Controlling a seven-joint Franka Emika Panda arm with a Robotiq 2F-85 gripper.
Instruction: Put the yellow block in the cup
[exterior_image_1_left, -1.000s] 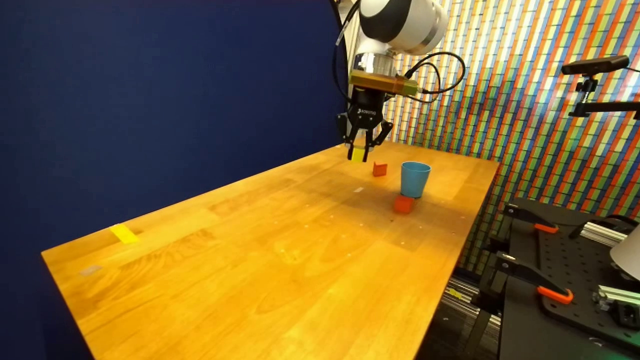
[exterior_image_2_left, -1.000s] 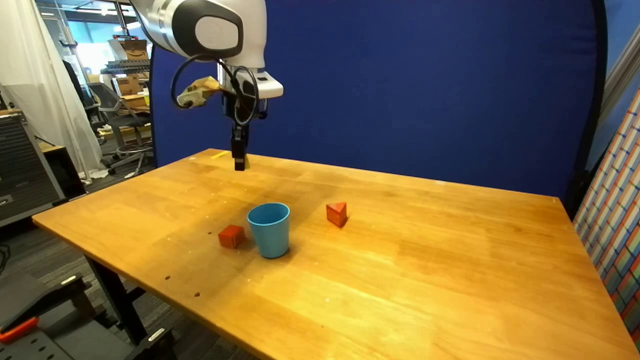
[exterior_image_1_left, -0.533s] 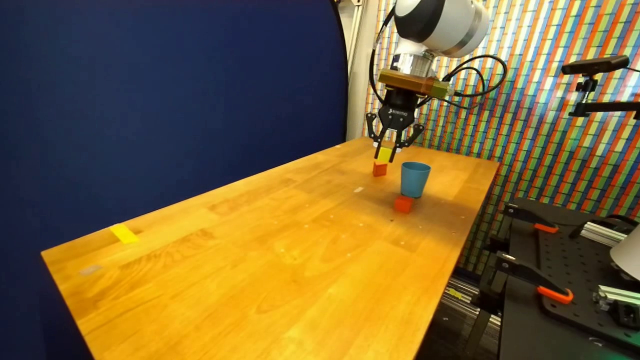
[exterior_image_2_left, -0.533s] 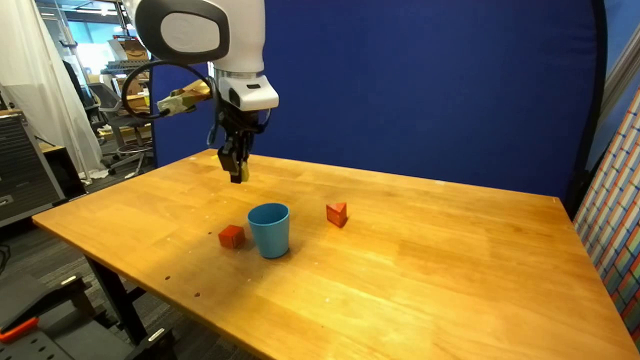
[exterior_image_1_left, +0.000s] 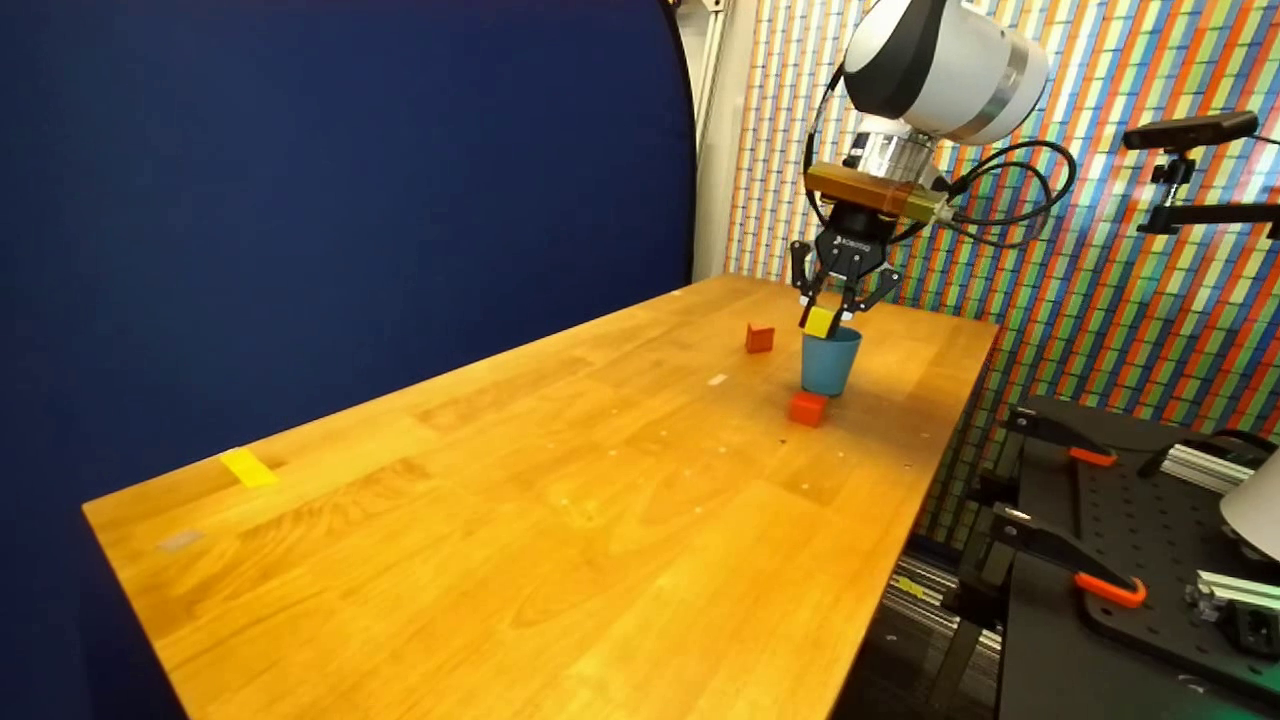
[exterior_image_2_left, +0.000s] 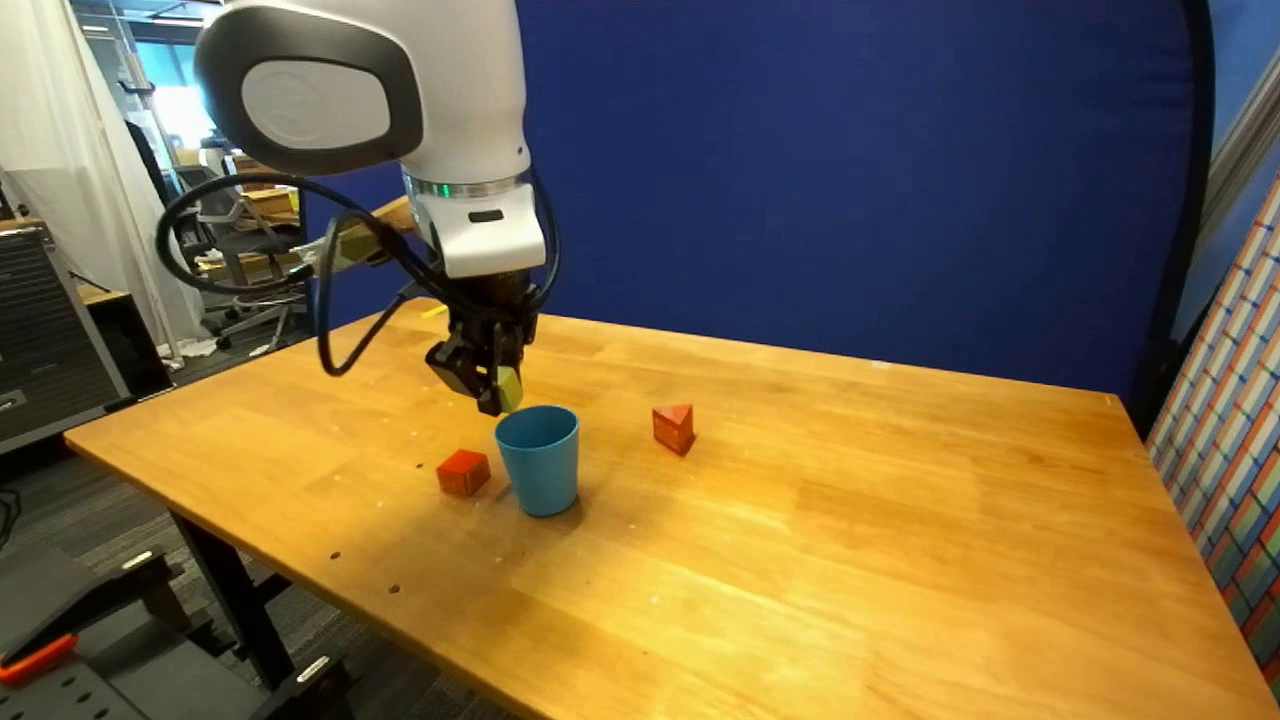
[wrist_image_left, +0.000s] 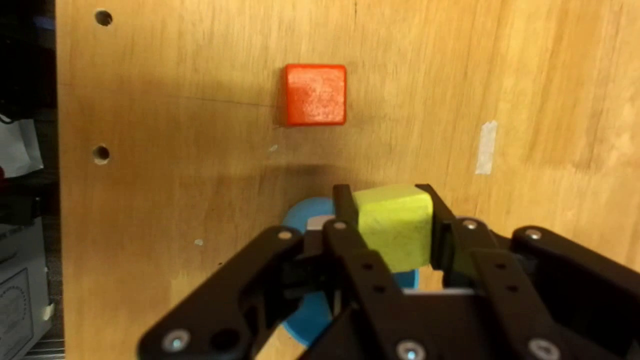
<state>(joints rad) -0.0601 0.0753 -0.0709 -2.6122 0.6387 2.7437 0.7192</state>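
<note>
The yellow block (exterior_image_1_left: 818, 322) is pinched between the two black fingers of my gripper (wrist_image_left: 387, 199). It also shows in the wrist view (wrist_image_left: 395, 232) and in an exterior view (exterior_image_2_left: 510, 390). The light-blue cup (exterior_image_1_left: 830, 366) stands upright on the table; it also shows in an exterior view (exterior_image_2_left: 543, 472). The block is held tilted, near the height of the cup's rim. In an exterior view it is at the rim's far left side. In the wrist view the fingers hide much of the cup (wrist_image_left: 307, 212), and the block overlaps its right part.
A red-orange cube (exterior_image_2_left: 463, 473) stands close beside the cup; it also shows in the wrist view (wrist_image_left: 316, 95). An orange triangular block (exterior_image_2_left: 673, 428) stands farther off on the wooden table (exterior_image_2_left: 850, 560). A flat yellow tape strip (exterior_image_1_left: 248, 467) lies near a table corner.
My gripper has moved toward the cup and lower, carrying the yellow block, and has tilted. The cup and the orange blocks have not moved.
</note>
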